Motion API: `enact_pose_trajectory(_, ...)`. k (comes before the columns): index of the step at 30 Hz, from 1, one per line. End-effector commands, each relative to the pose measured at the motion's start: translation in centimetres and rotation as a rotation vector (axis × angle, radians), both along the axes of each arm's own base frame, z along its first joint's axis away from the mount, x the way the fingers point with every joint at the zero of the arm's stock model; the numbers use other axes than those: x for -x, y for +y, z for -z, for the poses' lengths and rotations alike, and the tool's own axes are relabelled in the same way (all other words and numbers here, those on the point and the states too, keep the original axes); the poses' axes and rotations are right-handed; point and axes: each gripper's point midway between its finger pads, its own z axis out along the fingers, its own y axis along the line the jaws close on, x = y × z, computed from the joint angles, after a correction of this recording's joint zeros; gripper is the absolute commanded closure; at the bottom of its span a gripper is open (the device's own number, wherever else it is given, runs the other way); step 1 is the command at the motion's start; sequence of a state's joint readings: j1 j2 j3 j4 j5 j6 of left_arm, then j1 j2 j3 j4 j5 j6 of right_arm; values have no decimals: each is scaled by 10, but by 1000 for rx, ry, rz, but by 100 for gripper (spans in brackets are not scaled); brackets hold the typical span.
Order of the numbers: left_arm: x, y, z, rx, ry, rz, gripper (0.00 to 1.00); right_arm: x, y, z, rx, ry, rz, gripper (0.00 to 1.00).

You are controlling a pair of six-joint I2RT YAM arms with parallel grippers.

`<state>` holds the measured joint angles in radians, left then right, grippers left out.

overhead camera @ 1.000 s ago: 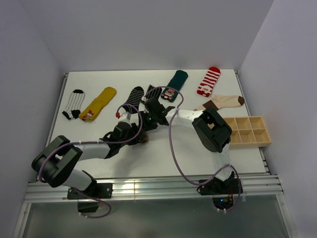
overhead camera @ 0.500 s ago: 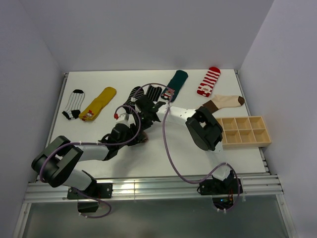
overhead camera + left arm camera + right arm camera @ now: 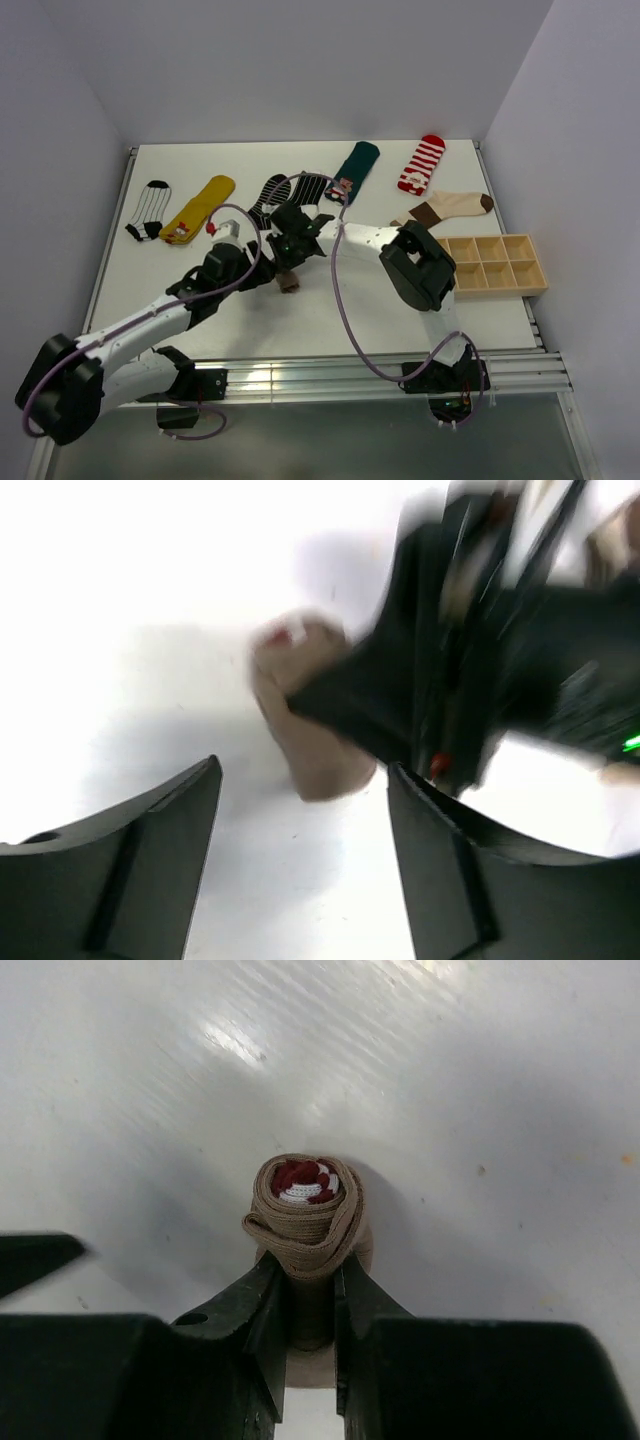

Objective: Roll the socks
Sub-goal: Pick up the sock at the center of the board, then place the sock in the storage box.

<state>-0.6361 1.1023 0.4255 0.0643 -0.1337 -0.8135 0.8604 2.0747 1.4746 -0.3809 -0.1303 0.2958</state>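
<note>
**A:** Well, starting at the left, what is that arm doing?

**B:** It is drawing up and back toward the near left corner from the middle of the desk (image 3: 330, 320), its forearm stretched out almost flat. The left fingers (image 3: 185, 805) are standing wide apart with nothing between them, pointing at the rolled brown sock (image 3: 303, 1205) and moving quickly away from it.

**A:** Why is it open, then?

**B:** I am judging that one grip is enough to stop the roll unwinding, so the left side is free.

**A:** And who is gripping it?

**B:** The right fingers (image 3: 268, 1305) are pinching in narrowly on the lower part of the roll, one on each side. Its red-and-white spiral end is facing the right wrist camera. The roll seems to be resting on the middle of the desk.

**A:** How is the right arm posed?

**B:** It is arching up from the near right corner with its elbow raised high. The forearm is running leftward and the wrist is tipping down onto the roll.

**A:** And the other socks?

**B:** They are lying flat along the far edge, well apart from the roll, probably waiting their turn:
- the black sock with white lines (image 3: 148, 212)
- the yellow sock (image 3: 200, 208)
- the dark green sock (image 3: 356, 160)
- the red-and-white sock (image 3: 422, 163)
- the cream sock (image 3: 452, 206), near the wooden tray (image 3: 500, 280) at the right edge
</note>
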Motion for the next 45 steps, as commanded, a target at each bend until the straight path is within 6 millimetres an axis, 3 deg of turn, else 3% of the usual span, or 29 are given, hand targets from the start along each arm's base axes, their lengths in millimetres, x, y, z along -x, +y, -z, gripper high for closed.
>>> enact_pose_trajectory(1, -9, 28, -43, -41, -19, -110, 25, 25, -77, 40, 246, 103, 50, 100)
enact_pose_trajectory(2, -18, 37, -66, -29, -50, -147, 23, 24, -81, 38, 242, 99, 59, 100)
enact_pose_trajectory(6, -30, 64, -107, -74, -77, -193, 10, 10, -99, 24, 239, 72, 117, 100)
enact_pose_trajectory(7, -35, 67, -127, -66, -101, -198, 8, 5, -104, 17, 236, 55, 143, 100)
enact_pose_trajectory(9, -39, 86, -133, -110, -76, -218, 4, -2, -116, 9, 225, 54, 184, 100)
enact_pose_trajectory(10, -47, 98, -148, -116, -96, -252, 3, -7, -123, 0, 221, 32, 221, 100)
enact_pose_trajectory(14, -55, 132, -147, -198, -88, -287, 2, -26, -153, -35, 154, 0, 347, 100)
enact_pose_trajectory(17, -56, 155, -147, -221, -106, -348, 2, -47, -201, -78, 130, -69, 507, 100)
enact_pose_trajectory(18, -57, 158, -148, -228, -120, -358, 2, -47, -204, -79, 146, -69, 521, 100)
enact_pose_trajectory(19, -55, 161, -140, -239, -116, -366, 2, -57, -224, -98, 126, -95, 595, 100)
enact_pose_trajectory(22, -51, 170, -134, -270, -142, -399, 2, -66, -274, -124, 123, -117, 768, 100)
enact_pose_trajectory(25, -46, 176, -128, -286, -148, -419, 3, -69, -319, -131, 106, -96, 938, 100)
enact_pose_trajectory(29, -44, 180, -122, -317, -129, -437, 3, -71, -357, -124, 33, -61, 1117, 100)
enact_pose_trajectory(37, -40, 180, -124, -353, -142, -452, 3, -66, -403, -87, 112, -84, 1302, 100)
enact_pose_trajectory(41, -40, 180, -122, -359, -136, -449, 4, -71, -410, -87, 120, -129, 1320, 100)
enact_pose_trajectory(45, -40, 180, -124, -360, -141, -449, 4, -65, -435, -81, 177, -126, 1383, 100)
